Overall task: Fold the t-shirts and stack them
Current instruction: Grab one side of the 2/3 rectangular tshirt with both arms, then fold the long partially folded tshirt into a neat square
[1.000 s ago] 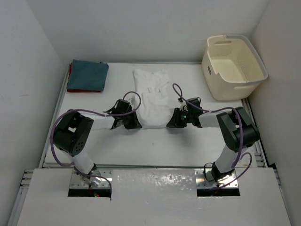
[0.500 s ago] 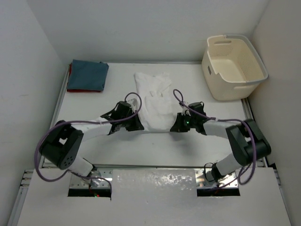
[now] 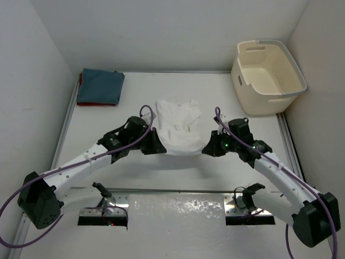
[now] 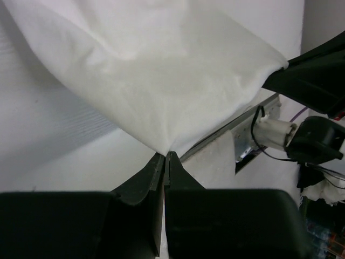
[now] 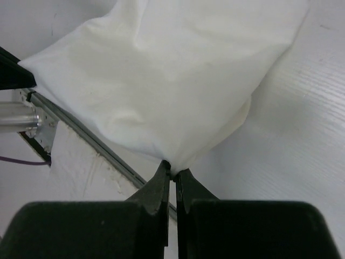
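Your white table [image 3: 178, 167] carries a folded slate-blue t-shirt [image 3: 101, 86] at its far left corner, lying on top of a red t-shirt [image 3: 96, 104]. A cream basket [image 3: 261, 102] stands at the far right corner. The white t-shirt [image 3: 178, 121] lies mid-table, its near edge raised.

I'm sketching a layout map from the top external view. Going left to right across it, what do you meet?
Folded blue-grey t-shirt → left gripper → white t-shirt, pinched at its two near corners by the grippers → right gripper → laundry basket.
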### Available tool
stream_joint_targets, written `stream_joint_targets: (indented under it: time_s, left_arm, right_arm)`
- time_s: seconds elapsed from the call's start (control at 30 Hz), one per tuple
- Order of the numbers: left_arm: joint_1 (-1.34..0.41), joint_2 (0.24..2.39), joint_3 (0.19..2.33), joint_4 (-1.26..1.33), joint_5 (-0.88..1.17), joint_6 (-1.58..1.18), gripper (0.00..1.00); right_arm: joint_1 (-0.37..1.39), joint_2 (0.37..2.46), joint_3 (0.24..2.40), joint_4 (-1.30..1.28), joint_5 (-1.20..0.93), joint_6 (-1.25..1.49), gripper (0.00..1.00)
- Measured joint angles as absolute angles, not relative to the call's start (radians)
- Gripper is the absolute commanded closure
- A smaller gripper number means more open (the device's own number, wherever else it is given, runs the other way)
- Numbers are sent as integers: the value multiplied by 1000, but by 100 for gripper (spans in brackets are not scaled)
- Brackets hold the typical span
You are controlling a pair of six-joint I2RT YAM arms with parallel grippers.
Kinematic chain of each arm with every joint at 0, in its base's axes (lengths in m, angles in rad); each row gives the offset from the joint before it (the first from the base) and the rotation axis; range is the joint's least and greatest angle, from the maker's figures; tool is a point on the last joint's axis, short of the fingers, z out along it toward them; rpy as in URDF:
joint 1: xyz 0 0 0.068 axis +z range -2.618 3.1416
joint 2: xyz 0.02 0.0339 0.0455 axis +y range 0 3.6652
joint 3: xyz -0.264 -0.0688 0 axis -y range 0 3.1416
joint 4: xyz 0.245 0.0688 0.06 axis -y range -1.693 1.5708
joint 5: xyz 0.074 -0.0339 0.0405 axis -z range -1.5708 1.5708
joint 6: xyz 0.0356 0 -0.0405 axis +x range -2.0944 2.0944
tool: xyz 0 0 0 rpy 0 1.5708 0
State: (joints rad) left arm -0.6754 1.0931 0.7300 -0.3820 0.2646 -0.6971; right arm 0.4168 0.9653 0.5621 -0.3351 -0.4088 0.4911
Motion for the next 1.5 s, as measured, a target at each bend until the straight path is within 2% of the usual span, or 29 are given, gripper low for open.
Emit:
stream_joint_targets:
  time_s: [0.23, 0.53, 0.73, 1.5]
  left_arm:
    - [-672, 1168, 975, -462, 174, -674, 100]
    - [-521, 1351, 1056, -427, 138, -650, 100]
    - [-472, 1505, 1224, -413, 117, -587, 100]
    - [-308, 2114, 1768, -415, 194, -423, 100]
  right_arm:
    - [404, 1060, 776, -400, -356, 453, 100]
    - [326, 1307, 944, -340, -344, 433, 100]
    - [282, 1473, 1078, -290, -356, 430, 100]
    - [192, 2043, 1531, -242, -443, 466, 100]
